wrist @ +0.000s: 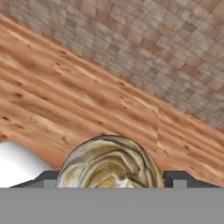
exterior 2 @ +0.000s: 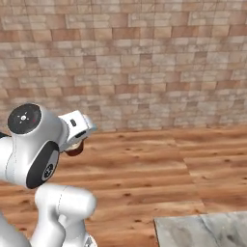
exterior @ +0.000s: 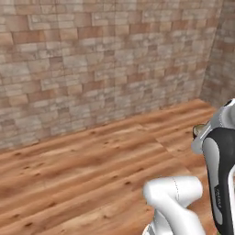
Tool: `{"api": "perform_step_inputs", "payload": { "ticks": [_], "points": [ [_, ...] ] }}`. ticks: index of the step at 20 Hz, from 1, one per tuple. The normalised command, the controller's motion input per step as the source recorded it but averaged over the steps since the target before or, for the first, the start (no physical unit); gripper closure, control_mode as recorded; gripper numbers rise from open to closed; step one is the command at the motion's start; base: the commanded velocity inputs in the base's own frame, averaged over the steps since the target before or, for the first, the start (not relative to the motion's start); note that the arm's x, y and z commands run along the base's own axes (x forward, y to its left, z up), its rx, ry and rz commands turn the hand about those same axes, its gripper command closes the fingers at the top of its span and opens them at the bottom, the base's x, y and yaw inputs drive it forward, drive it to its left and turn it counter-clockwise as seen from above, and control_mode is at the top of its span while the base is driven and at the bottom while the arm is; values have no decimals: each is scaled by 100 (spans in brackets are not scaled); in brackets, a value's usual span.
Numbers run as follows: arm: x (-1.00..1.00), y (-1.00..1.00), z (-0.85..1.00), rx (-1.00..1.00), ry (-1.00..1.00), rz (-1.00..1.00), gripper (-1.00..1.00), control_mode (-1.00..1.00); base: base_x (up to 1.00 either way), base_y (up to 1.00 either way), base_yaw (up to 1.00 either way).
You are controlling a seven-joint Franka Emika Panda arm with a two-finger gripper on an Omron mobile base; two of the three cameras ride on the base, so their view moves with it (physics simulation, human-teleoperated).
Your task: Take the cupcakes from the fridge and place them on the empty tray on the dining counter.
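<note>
Cream-swirled frosting of a cupcake (wrist: 109, 162) sits clamped between the tool's (wrist: 109, 177) wide-set fingertips, carried above wooden floor (exterior: 69, 174) by a brick wall (exterior 2: 144, 58), so the fetch looks done and tray placement remains.

Cupcake (wrist: 109, 162) between gripper (wrist: 109, 177) fingers, above wooden floor (wrist: 65, 105); brick wall (wrist: 166, 48) behind floor.

Brick wall (exterior: 101, 59) in tan and reddish blocks across the back, meeting a second wall (exterior: 222, 50) at the right corner. Below, wood plank floor (exterior: 82, 174), warm brown, knotted. Grey veined slab (exterior 2: 202, 231) at lower right corner.
</note>
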Motion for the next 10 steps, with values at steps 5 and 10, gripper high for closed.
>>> {"api": "perform_step_inputs", "payload": {
  "ticks": [5, 10],
  "points": [
    [0, 0, 0, 0, 0, 0, 100, 100, 100, 3, -46],
    [0, 0, 0, 0, 0, 0, 100, 100, 100, 0, -50]
  ]
}}
